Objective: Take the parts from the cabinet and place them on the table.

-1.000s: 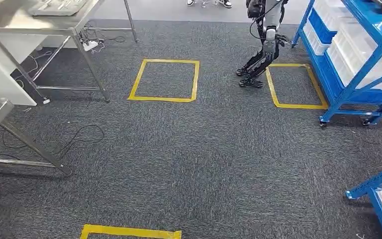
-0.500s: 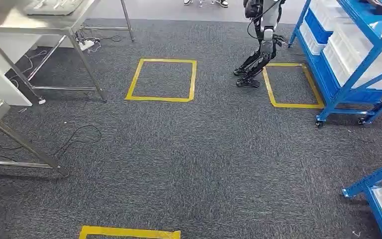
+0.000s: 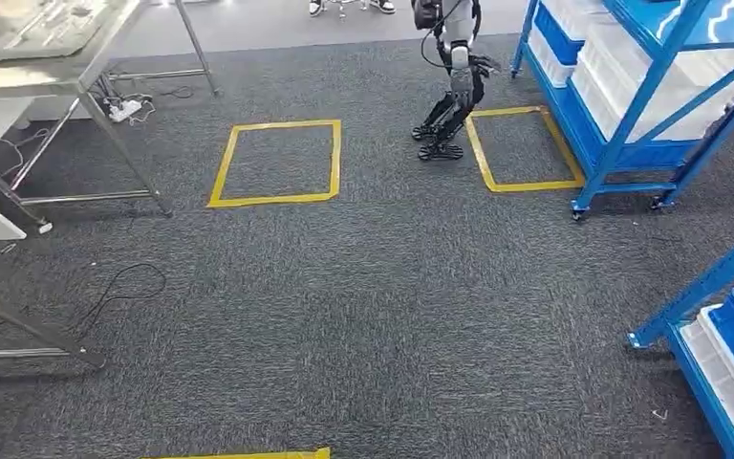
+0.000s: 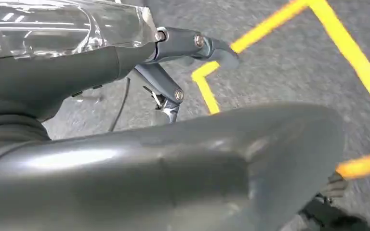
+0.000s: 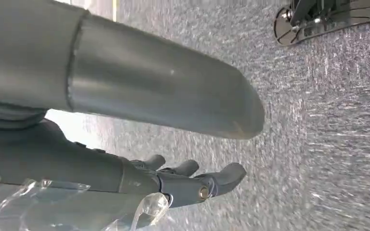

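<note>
My left hand [image 4: 139, 159] hangs over the carpet and holds nothing; the clear plastic there is wrapping on the hand itself. Clear plastic also lies against the fingers [image 5: 197, 185] of my right hand [image 5: 139, 86]: a covering on the outside of the hand. The steel table [image 3: 53, 72] stands at the far left in the head view, with a grey tray [image 3: 43, 24] of small parts on it. At the far right is the blue cabinet rack [image 3: 631, 86] with white bins.
Another humanoid robot [image 3: 449, 86] stands beside a yellow tape square [image 3: 521, 148] by the rack. A second yellow square [image 3: 277, 163] marks the carpet near the table. A black cable [image 3: 115, 287] lies on the floor. A second blue rack [image 3: 717, 325] is near right. Shoes [image 3: 344, 8] show at the top.
The whole head picture has shifted: table, squares and racks slide left and tilt, so the camera has moved. The other robot keeps its place by the yellow square.
</note>
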Robot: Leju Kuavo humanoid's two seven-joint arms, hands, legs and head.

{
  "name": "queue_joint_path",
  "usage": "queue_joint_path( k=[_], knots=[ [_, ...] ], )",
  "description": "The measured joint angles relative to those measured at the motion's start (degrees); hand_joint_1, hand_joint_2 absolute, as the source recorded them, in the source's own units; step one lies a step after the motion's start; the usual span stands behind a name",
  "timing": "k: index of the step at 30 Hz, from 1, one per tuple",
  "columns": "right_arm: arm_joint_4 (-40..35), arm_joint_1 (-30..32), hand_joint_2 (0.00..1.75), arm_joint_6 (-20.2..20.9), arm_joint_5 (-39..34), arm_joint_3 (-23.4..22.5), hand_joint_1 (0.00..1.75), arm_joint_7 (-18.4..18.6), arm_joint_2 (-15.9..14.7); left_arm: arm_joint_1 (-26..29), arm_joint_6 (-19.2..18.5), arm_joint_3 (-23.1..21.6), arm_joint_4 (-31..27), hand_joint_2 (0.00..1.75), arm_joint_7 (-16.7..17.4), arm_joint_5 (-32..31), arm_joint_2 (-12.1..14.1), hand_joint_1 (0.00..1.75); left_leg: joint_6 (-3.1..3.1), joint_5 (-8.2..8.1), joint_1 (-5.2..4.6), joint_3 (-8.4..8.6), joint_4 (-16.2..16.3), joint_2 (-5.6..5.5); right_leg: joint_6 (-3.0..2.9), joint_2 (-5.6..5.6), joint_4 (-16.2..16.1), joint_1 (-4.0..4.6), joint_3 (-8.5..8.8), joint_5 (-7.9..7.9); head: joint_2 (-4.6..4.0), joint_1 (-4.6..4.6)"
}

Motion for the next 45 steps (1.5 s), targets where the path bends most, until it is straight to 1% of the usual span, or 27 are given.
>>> queue_joint_path(
  k=[2, 3, 5, 6, 7, 11, 13, 14, 15, 17, 18, 20, 21, 22, 24, 27, 29, 30, 32, 33, 36, 37, 38, 42, 43, 44, 45],
  knots=[
    [0.0, 0.0, 0.0, -0.1, -0.3, -0.3, 0.0, 0.0, 0.0, -1.1, 0.0, -1.7, 0.3, 0.0, 0.1, 0.0, -1.7, 0.0, 0.3, -0.53, -0.01, -1.91, 4.1, -0.23, -0.21, 1.32, 0.0, 0.35, -0.15, 0.14, 0.0, 0.0],
    [0.0, 0.0, 0.0, -0.1, -0.4, -0.4, 0.0, 0.0, 0.1, -1.6, 0.0, -2.5, 0.4, 0.0, 0.1, 0.0, -2.4, 0.0, 0.64, 1.22, -0.03, -0.64, 1.6, -0.35, -0.22, 2.22, 0.0, 0.43, -0.09, 0.17, 0.0, 0.0],
    [0.0, 0.0, 0.0, -0.2, -0.5, -0.8, 0.0, 0.0, 0.2, -2.6, 0.0, -3.6, 0.6, 0.0, 0.1, 0.0, -3.4, 0.0, 1.4, 6.2, -0.24, 4.42, -8.7, -1.56, -0.2, 3.75, 0.0, 0.44, 0.12, 0.19, 0.0, -0.02],
    [0.0, 0.0, 0.0, -0.3, -0.5, -0.9, 0.0, 0.0, 0.4, -3.0, 0.0, -4.1, 0.7, 0.0, 0.1, 0.0, -3.6, 0.0, 1.8, 7.92, -0.34, 6.98, -14.1, -3.78, -0.14, 4.38, 0.0, 0.33, 0.13, 0.23, 0.0, -0.02],
    [0.0, 0.0, 0.0, -0.3, -0.6, -1.0, 0.0, 0.0, 0.4, -3.5, 0.0, -4.5, 0.8, 0.0, 0.1, 0.0, -3.9, 0.0, 1.75, 7.22, -0.64, 7.34, -14.9, -4.54, 0.11, 4.9, 0.0, 0.52, -0.04, 0.36, 0.0, -0.04],
    [0.0, 0.4, 0.0, -0.3, -1.0, -1.2, 0.0, 0.0, 0.5, -5.1, 0.0, -6.2, 1.2, 0.0, 0.1, 0.0, -5.3, 0.0, 2.34, 7.83, -1.16, 7.48, -15.9, -2.31, 1.51, 6.85, -0.5, 0.09, -0.57, 0.69, 0.0, 0.0],
    [0.0, 0.3, 0.0, -0.4, -1.0, -1.5, 0.0, 0.0, 0.5, -5.5, 0.0, -6.7, 1.3, 0.0, 0.1, -0.1, -6.0, 0.0, 2.9, 8.33, -0.75, 7.95, -16.9, -1.15, 1.74, 2.11, 2.5, 0.48, -1.79, -1.66, 0.0, 0.09],
    [0.0, 0.3, 0.0, -0.4, -1.0, -1.6, 0.0, 0.0, 0.5, -5.7, 0.0, -7.0, 1.5, 0.0, 0.1, -0.1, -6.3, 0.0, 3.06, 8.33, -0.75, 7.92, -16.9, -0.44, 1.89, 0.85, 6.4, 0.53, -3.71, -4.04, 0.0, 0.04],
    [0.0, 0.1, 0.0, -0.5, -1.0, -1.7, 0.0, 0.0, 0.5, -5.8, 0.0, -7.5, 1.7, 0.0, 0.1, 0.0, -6.8, 0.0, 3.17, 8.24, -0.8, 7.92, -16.9, 0.26, 2.11, 0.2, 11.6, 0.45, -6.32, -6.47, 0.02, 0.11],
    [0.0, 0.1, 0.0, -0.2, 0.1, -1.7, 0.0, 0.0, 0.5, -5.3, 0.0, -7.8, 1.9, 0.0, 0.1, 0.8, -7.3, 0.0, 3.19, 8.15, -0.8, 7.93, -16.9, 1.73, 2.58, -0.11, 18.1, 0.27, -9.56, -8.15, 0.02, 0.07],
    [0.0, 0.1, 0.0, 0.0, 0.7, -1.6, 0.0, 0.1, 0.5, -4.6, 0.0, -7.3, 1.9, 0.0, 0.1, 1.7, -7.1, 0.0, 3.09, 8.05, -0.76, 8.05, -16.9, 2.41, 2.82, -0.21, 17.4, 0.03, -9.3, -7.09, 0.02, 0.09],
    [0.0, 0.2, 0.0, 0.1, 0.9, -1.6, 0.0, 0.1, 0.3, -3.8, 0.1, -6.7, 1.8, 0.0, 0.1, 2.9, -6.1, 0.0, 2.64, 7.72, -0.45, 8.43, -16.7, 3.61, 3.31, -1.42, 8.5, -0.46, -4.72, -2.24, 0.02, 0.07],
    [0.0, 0.2, 0.0, 0.1, 0.9, -1.6, 0.0, 0.2, 0.3, -3.8, 0.1, -6.3, 1.7, 0.0, 0.1, 3.1, -5.4, 0.0, 2.18, 7.41, -0.36, 8.75, -16.5, 4.07, 3.55, -3.21, 2.3, -0.73, -1.29, 0.29, 0.0, 0.04],
    [0.0, 0.2, 0.0, 0.1, 1.0, -1.6, 0.0, 0.2, 0.3, -3.7, 0.1, -6.1, 1.6, 0.0, 0.1, 3.1, -5.0, 0.0, 1.72, 7.11, -0.61, 8.88, -16.3, 4.43, 3.44, -5.69, 0.1, -0.62, -0.34, -0.15, 0.0, 0.09],
    [0.0, 0.2, 0.0, 0.2, 1.0, -1.6, 0.0, 0.2, 0.3, -3.5, 0.1, -5.7, 1.2, 0.0, 0.0, 3.2, -3.7, 0.0, 1.06, 6.81, -0.96, 8.96, -15.9, 5.09, 2.09, -4.21, 0.4, -0.46, -0.73, 0.18, 0.02, 0.07],
    [0.0, 0.1, 0.0, 0.1, 1.0, -1.6, 0.0, 0.2, 0.3, -3.3, 0.1, -5.1, 0.9, 0.0, 0.0, 3.3, -3.1, 0.0, 0.36, 6.54, -0.34, 9.28, -16.1, 6.51, 0.82, -2.36, 0.2, -0.4, -0.92, 0.6, 0.02, 0.09],
    [0.0, -0.1, 0.0, 0.1, 1.0, -1.6, 0.0, 0.2, 0.2, -3.2, 0.2, -4.8, 0.6, 0.0, 0.0, 3.2, -2.5, 0.0, 0.08, 2.49, 0.04, 7.19, -10.5, 1.67, 0.45, -1.45, 0.2, -0.4, -0.97, 0.75, 0.0, 0.07],
    [0.0, -0.2, 0.0, 0.1, 1.0, -1.6, 0.0, 0.2, 0.2, -2.9, 0.2, -4.8, 0.5, 0.0, 0.0, 3.3, -2.4, 0.0, 0.0, -0.25, -0.1, 4.57, -4.8, 0.5, 0.27, -0.62, 0.2, -0.33, -1.06, 0.82, 0.0, -0.04],
    [0.0, -0.1, 0.0, 0.1, 1.0, -1.6, 0.0, 0.2, 0.2, -2.5, 0.1, -4.8, 0.5, 0.0, 0.0, 3.3, -2.3, 0.0, 0.08, -2.84, -0.2, 0.64, 3.2, -0.19, 0.06, 0.67, 0.2, -0.05, -1.18, 0.95, 0.0, -0.04],
    [0.0, -0.1, 0.0, 0.2, 1.0, -1.6, 0.0, 0.2, 0.2, -2.6, 0.1, -4.8, 0.5, 0.0, 0.0, 3.3, -2.3, 0.0, 0.31, -2.3, -0.28, -0.06, 4.1, -0.29, -0.02, 1.6, 0.2, 0.13, -1.18, 1.01, 0.0, -0.04],
    [0.0, -0.1, 0.0, 0.2, 1.0, -1.6, 0.0, 0.0, 0.2, -2.6, 0.2, -4.8, 0.5, 0.0, 0.0, 3.2, -2.3, 0.0, 1.61, 4.1, -0.79, 4.73, -7.0, -1.38, -0.16, 3.9, 0.2, 0.38, -1.02, 1.19, 0.0, -0.04],
    [0.0, -0.1, 0.0, 0.2, 1.0, -1.6, 0.0, -0.1, 0.2, -2.6, 0.2, -4.7, 0.5, 0.0, 0.0, 3.2, -2.2, 0.0, 2.44, 6.84, -0.98, 7.95, -13.9, -4.28, -0.07, 4.91, 0.2, 0.31, -1.02, 1.32, 0.0, -0.07],
    [0.0, -0.1, 0.0, 0.3, 1.0, -1.6, 0.0, -0.1, 0.3, -2.6, 0.1, -4.7, 0.5, 0.0, 0.0, 3.1, -2.0, 0.0, 2.52, 6.36, -1.13, 8.35, -14.9, -5.51, 0.17, 5.29, 0.3, 0.46, -1.17, 1.49, 0.0, -0.07],
    [0.0, 0.4, 0.0, 0.6, 1.4, -1.5, 0.0, -0.3, 0.1, -2.3, 0.1, -3.8, 0.2, 0.0, 0.0, 3.1, -1.6, 0.0, 2.47, 6.95, -1.31, 8.42, -15.7, -2.32, 1.1, 8.01, 0.2, 0.48, -2.03, 1.89, 0.02, 0.0],
    [0.1, 0.4, 0.0, 0.7, 1.5, -1.5, 0.0, -0.3, -0.1, -2.0, 0.1, -3.3, -0.1, 0.0, 0.0, 3.2, -1.4, 0.0, 2.71, 7.32, -1.08, 8.47, -16.0, -1.43, 1.12, 6.09, 1.2, 0.31, -2.15, 1.21, 0.02, -0.09],
    [0.1, 0.4, 0.0, 0.7, 1.7, -1.4, 0.0, -0.3, -0.1, -1.7, 0.2, -2.9, -0.4, 0.0, 0.0, 3.2, -1.3, 0.0, 3.16, 7.32, -1.1, 8.42, -16.1, -0.81, 1.29, 2.71, 3.6, 0.79, -3.41, -1.01, 0.02, 0.18],
    [0.1, 0.3, 0.0, 0.9, 2.1, -1.4, 0.0, -0.3, -0.1, -1.1, 0.2, -2.5, -0.6, 0.0, 0.0, 3.3, -1.0, 0.0, 3.32, 7.36, -1.11, 8.34, -16.1, 0.06, 1.49, 0.95, 8.0, 0.76, -5.43, -3.8, 0.0, 0.11]
  ],
)
